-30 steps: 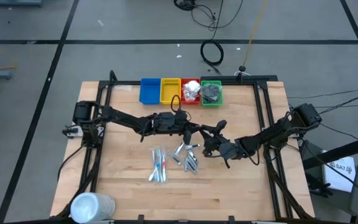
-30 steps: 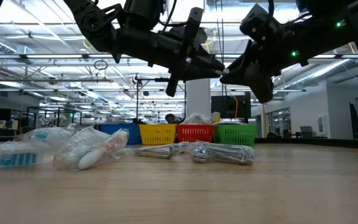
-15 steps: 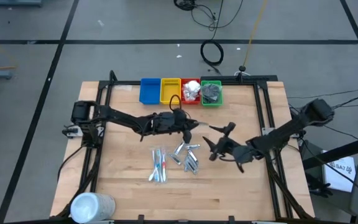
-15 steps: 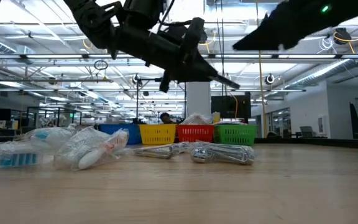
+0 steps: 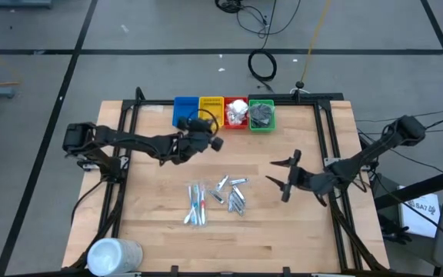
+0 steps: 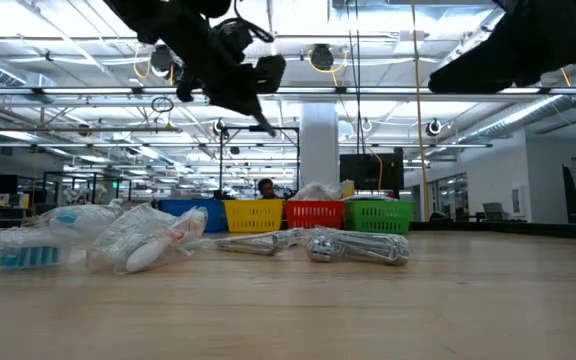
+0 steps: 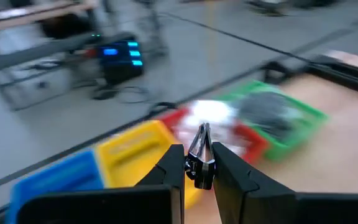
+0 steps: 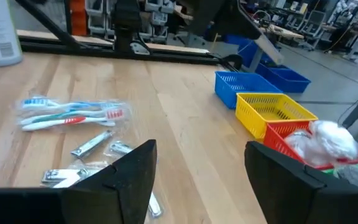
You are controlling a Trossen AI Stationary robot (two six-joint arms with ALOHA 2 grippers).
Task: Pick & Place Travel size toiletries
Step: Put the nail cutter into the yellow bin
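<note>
Four bins [image 5: 223, 112] stand in a row at the table's far edge. The left gripper [image 7: 199, 167], above the table near them, pinches one small silver clipper [image 7: 199, 144]. The right gripper [image 5: 287, 175] hovers spread and empty, right of the silver tubes [image 5: 233, 196] and wrapped toothbrushes [image 5: 197, 204] lying mid-table.

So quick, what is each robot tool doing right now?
Left tool: shut on a small silver clipper.
Right tool: open, holding nothing.

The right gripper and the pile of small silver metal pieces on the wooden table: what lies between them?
Nothing: in the high view only bare wood separates the open right gripper from the silver metal pieces; the wooden table is bare there.
</note>
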